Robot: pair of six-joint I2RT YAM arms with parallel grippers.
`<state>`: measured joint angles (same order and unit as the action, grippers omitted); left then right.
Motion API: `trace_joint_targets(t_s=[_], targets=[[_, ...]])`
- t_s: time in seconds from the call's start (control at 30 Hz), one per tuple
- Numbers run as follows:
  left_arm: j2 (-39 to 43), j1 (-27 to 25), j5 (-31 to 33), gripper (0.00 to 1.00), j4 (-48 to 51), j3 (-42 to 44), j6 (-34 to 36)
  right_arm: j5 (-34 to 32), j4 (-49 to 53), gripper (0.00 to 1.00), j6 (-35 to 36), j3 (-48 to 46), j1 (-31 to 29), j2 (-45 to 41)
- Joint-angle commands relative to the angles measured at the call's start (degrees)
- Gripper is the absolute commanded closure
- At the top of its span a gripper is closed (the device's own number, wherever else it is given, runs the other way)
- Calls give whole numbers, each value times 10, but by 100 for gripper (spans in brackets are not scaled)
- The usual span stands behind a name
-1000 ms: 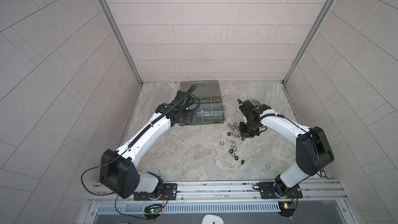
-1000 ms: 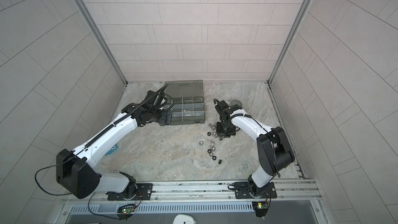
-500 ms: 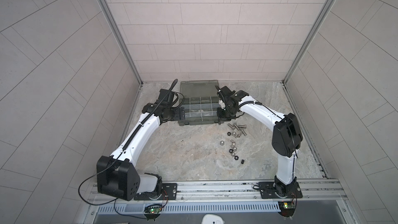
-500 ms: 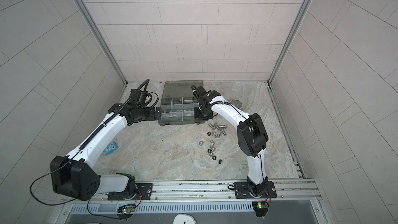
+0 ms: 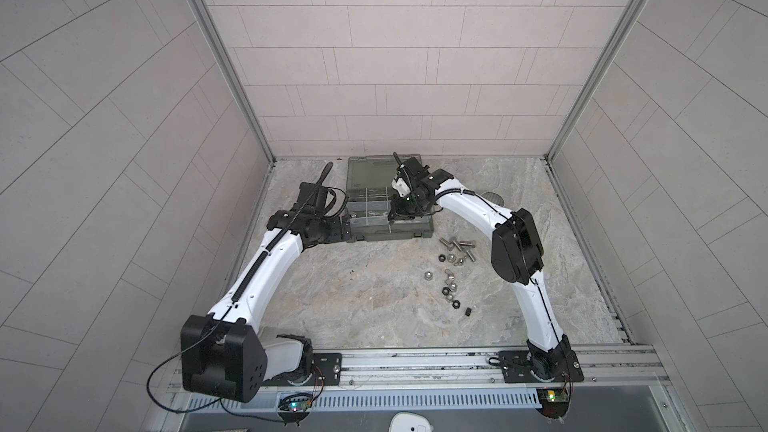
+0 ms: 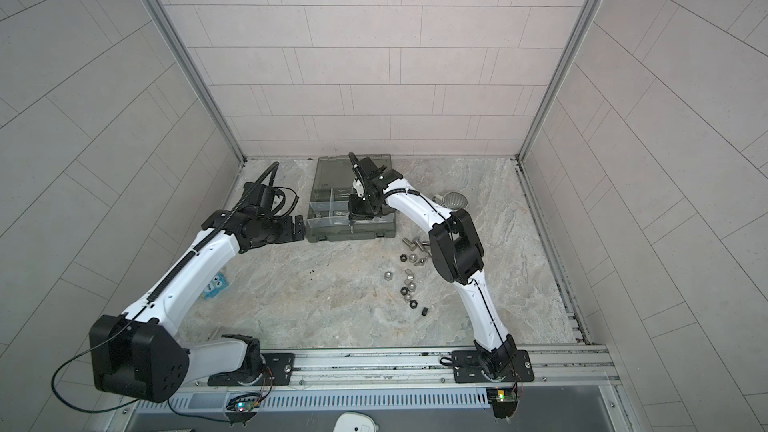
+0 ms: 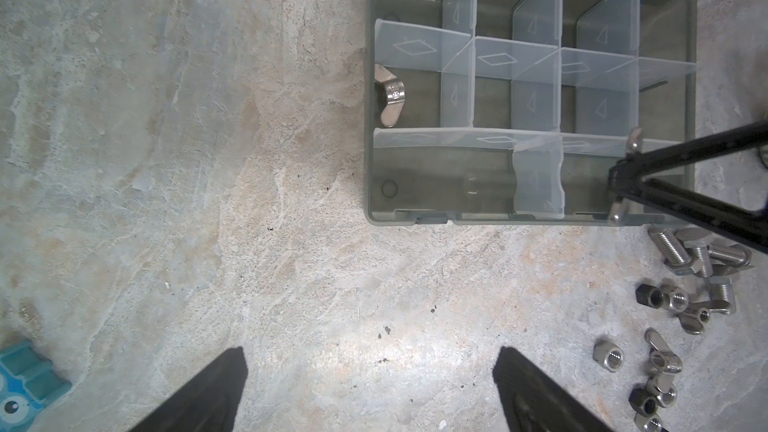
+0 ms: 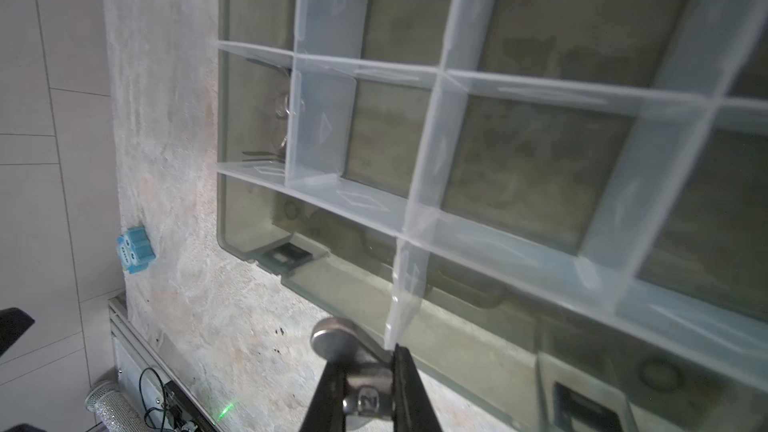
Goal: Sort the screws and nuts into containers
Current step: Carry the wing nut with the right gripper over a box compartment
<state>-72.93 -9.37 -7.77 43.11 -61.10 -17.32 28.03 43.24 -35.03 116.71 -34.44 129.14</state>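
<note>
1. Pale tiled walls [image 5: 374, 56] on three sides of a mottled stone surface [image 5: 353, 305], with a metal rail [image 5: 415, 357] along the near edge.
2. At the back of the surface: a grey-green case [image 5: 399, 234], its lid [image 5: 374, 170] laid open towards the rear wall. Split by clear dividers [image 7: 536, 56] into small compartments [image 7: 490, 101].
3. Above the front part of the case, close by a divider: the right end effector [image 8: 363, 357]. Clamped narrow on a silver wing nut [image 8: 332, 342], gripped by the body, with one wing sticking out past the jaws.
4. Just beside the case's left end in both top views, high over bare surface: the left end effector [image 7: 370, 350]. Spread wide, with nothing between the jaws.
5. In the middle-row compartment at that same left end: a second wing nut [image 7: 388, 97], lying flat.
6. On the surface just in front of the case's right corner: the screws [image 5: 457, 245] in a small heap, outside the case.
7. Nearer the rail than the screws: the nuts [image 5: 451, 280], silver and black, with more wing nuts among them. Loosely scattered, all apart from the case.
8. Behind the right arm: a mug [image 6: 455, 200]. Near the left wall, well apart from the case: a small blue block [image 6: 214, 284] with printed eyes.
</note>
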Motion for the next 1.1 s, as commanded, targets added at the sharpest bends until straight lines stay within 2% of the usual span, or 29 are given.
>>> trace_joint_targets(t_s=[0.0,0.3,0.57,0.8,0.97,1.07], targets=[[16,4,-10,0,-1,8,-10,49,-57,89,-10,33,-11,23],[22,12,-4,0,7,14,-10,127,-200,89,-51,92,-22,95],[35,20,0,0,12,24,-6,114,-277,88,-79,142,-29,159],[36,25,1,0,14,25,-4,100,-265,87,-79,184,-28,198],[31,31,-6,0,11,26,-4,83,-238,79,-54,186,-28,198],[28,36,-12,0,9,27,-5,81,-230,64,-42,187,-27,198]])
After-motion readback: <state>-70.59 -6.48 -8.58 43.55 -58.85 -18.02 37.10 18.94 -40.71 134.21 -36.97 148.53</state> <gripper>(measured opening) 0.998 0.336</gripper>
